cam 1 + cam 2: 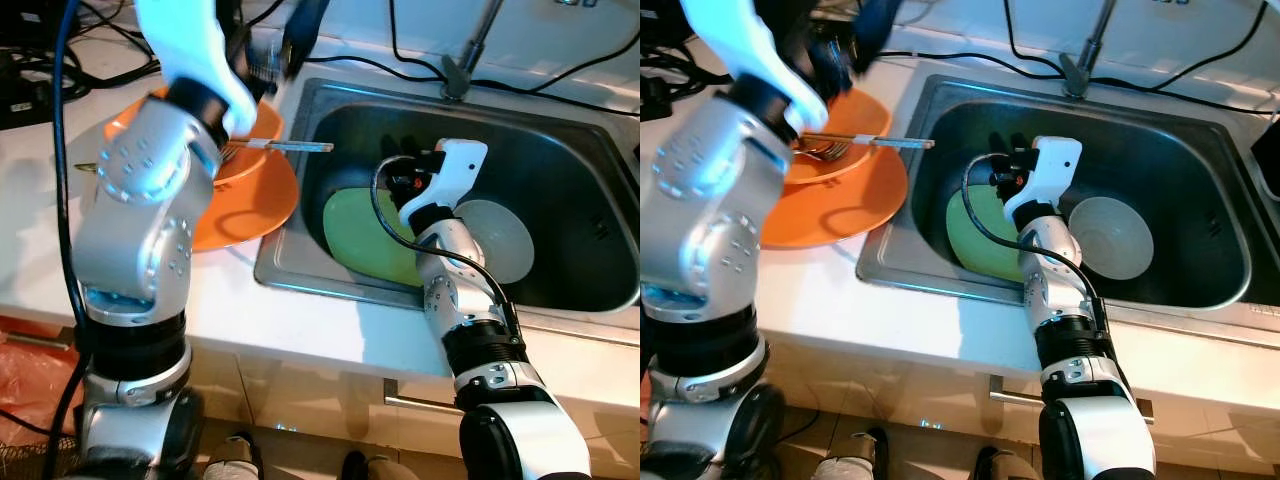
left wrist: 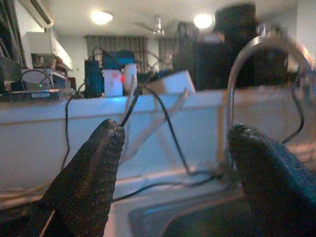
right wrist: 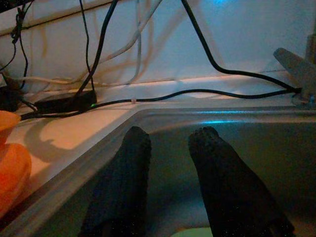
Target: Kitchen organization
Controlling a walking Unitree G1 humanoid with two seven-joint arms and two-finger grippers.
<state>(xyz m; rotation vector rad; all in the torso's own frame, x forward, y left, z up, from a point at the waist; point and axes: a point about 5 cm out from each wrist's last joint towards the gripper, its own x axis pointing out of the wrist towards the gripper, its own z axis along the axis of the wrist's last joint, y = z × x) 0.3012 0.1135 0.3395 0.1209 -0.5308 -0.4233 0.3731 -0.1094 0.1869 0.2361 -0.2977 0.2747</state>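
Sink [image 1: 560,130]: stainless steel basin set into the white worktop [image 1: 330,325]; the landmark for all entries below.

Green plate [image 1: 365,235]: lies flat on the sink floor, at the end nearest the orange plates, partly covered by the right arm.

Grey bowl [image 1: 1110,237]: on the sink floor, just beside the green plate, on the side away from the orange plates.

Right pincer [image 3: 165,163]: inside the sink, above the green plate; the two black fingers [image 3: 217,187] stand slightly apart and hold nothing.

Large orange plate [image 1: 835,205]: on the worktop, touching the sink's rim at its left end.

Small orange plate [image 1: 840,140]: stacked on the large orange plate, on its far part.

Fork [image 1: 855,145]: lies across the small orange plate, handle pointing away from the sink.

Left pincer [image 2: 173,163]: raised above the worktop behind the orange plates, near the sink's back corner; fingers spread wide apart, empty.

Tap [image 1: 470,50]: rises from the worktop behind the sink, mid-way along its back edge.

Black cables [image 3: 207,91]: trail along the worktop behind the sink, against the white wall.
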